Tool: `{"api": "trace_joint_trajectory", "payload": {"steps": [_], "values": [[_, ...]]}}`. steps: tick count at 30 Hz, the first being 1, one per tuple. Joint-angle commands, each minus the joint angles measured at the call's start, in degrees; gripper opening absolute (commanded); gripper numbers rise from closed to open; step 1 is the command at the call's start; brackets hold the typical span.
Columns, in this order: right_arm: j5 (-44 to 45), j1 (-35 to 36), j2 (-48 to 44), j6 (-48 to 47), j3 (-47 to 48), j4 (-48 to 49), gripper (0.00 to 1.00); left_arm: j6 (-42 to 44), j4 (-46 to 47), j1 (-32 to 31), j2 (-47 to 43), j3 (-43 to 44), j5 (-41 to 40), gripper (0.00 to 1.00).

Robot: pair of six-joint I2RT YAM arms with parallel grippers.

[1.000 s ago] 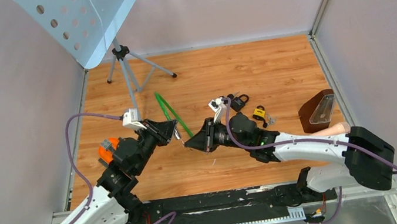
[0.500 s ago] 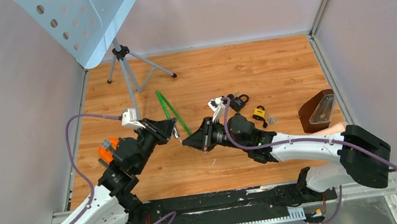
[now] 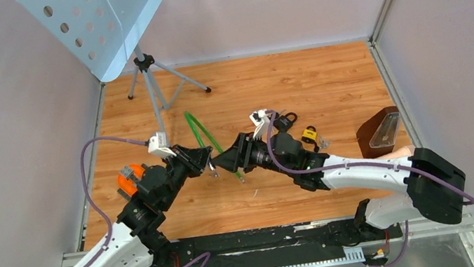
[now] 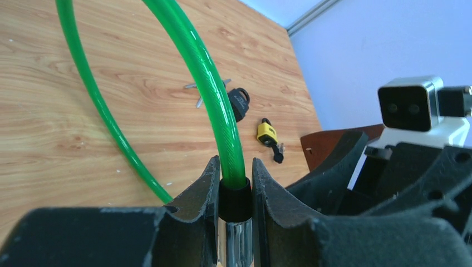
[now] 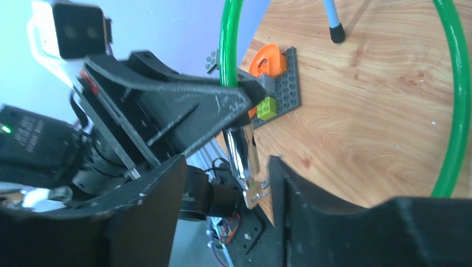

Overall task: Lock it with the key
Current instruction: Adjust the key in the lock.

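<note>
table (image 3: 325,78): wood top, grey walls round it.
music stand (image 3: 100,19): far left corner, perforated blue panel on a tripod.
green cable lock (image 3: 200,133): the task item. I see its loop held up in the air over mid-table, with one end in my left fingers.
left gripper (image 4: 235,164): clamped on the lock's black collar (image 4: 234,197), cable arching up out of the jaws.
right gripper (image 5: 227,167): jaws apart, one finger each side of the barrel tip, gap on both sides. I see it holding nothing.
brown holder (image 3: 375,134): right edge, clear piece resting in it.
brick plate (image 5: 286,78): dark grey, orange piece on it, by my left arm.
black padlock (image 3: 283,121): on the wood, just behind my right wrist.
yellow padlock (image 3: 309,135): near the black one, small keys beside it.
barrel (image 5: 240,147): shiny metal, sticks out past the collar toward the right gripper.
key (image 5: 257,192): small silver bit at the barrel's end, between my right fingers. I can't tell how deep it sits.
</note>
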Motion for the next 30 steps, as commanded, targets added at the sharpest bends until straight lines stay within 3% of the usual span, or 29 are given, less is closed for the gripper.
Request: {"api": "trace_joint_trajectory", "payload": {"steps": [1,6,12,23,30], "values": [[-2.2,0.6,-1.0,-4.7,-0.8,-1.0,0.60,1.0,-2.1,0.0,2.5,5.8,-3.7,0.00],[3.6,4.2,-0.4,-11.2,0.1,-6.6,0.61,0.2,-3.6,0.0,4.8,7.4,-5.0,0.00],[9.0,7.9,2.5,-16.4,2.5,-7.2,0.47,-0.5,-3.8,0.0,4.8,7.5,-5.0,0.00],[14.8,8.3,6.1,-19.6,4.8,-2.2,0.19,-1.1,-4.4,0.0,4.7,7.2,-4.3,0.00],[12.4,7.5,6.2,-17.4,5.0,0.0,0.11,-0.2,-4.6,0.0,3.7,7.0,-3.3,0.00]]}}
